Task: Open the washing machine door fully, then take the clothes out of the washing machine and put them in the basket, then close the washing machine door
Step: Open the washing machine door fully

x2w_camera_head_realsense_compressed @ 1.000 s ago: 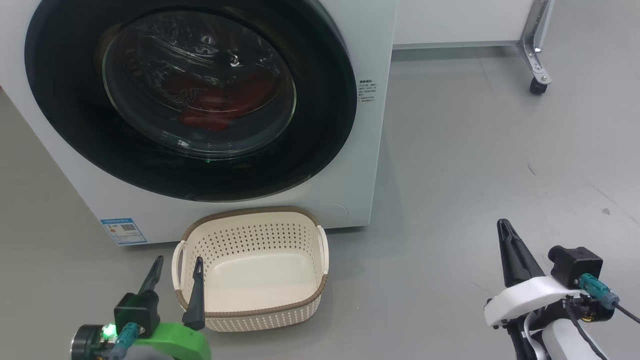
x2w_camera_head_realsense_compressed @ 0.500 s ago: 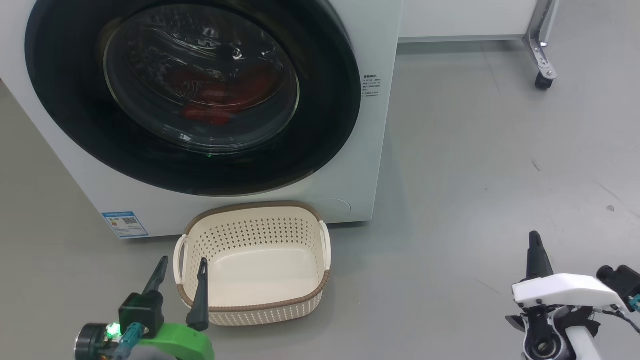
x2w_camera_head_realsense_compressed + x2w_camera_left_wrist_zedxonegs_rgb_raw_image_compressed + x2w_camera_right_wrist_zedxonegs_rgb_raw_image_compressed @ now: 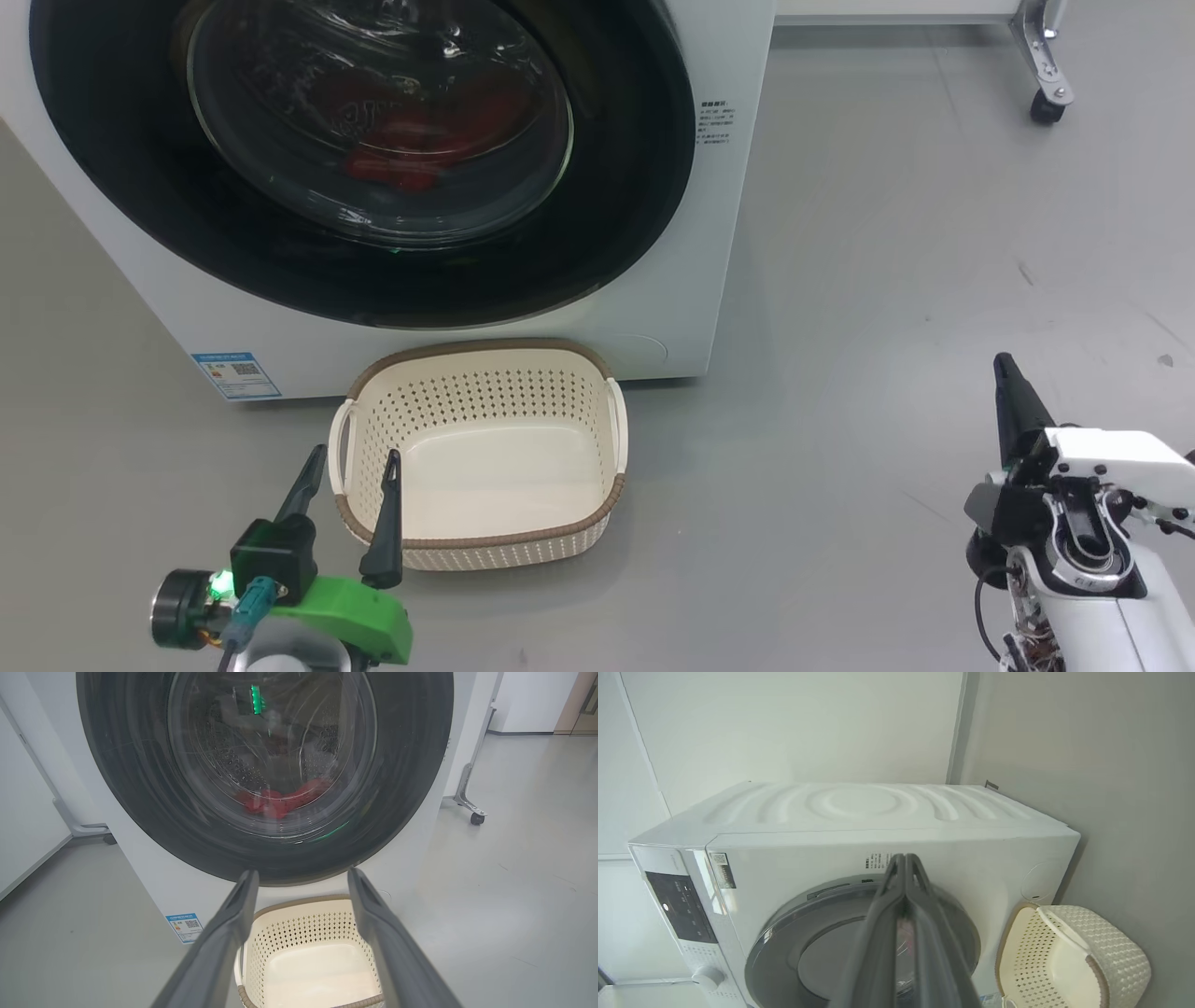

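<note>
Head view: washing machine door [image 3: 644, 187] is shut, and red clothes [image 3: 411, 149] lie behind its glass. The basket [image 3: 485, 350] stands on the floor just in front of the washing machine [image 3: 738, 233]. Left gripper [image 3: 357, 454] is spread by the basket's near left corner. Right gripper [image 3: 1004, 373] is pressed together, well apart to the right.
L wrist view: fingers [image 3: 233, 914] spread, basket below, clothes low in drum.
R wrist view: fingers together, pointing at door.

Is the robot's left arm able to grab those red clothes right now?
Probably not: the washing machine door looks shut, and the clothes lie behind its glass.
</note>
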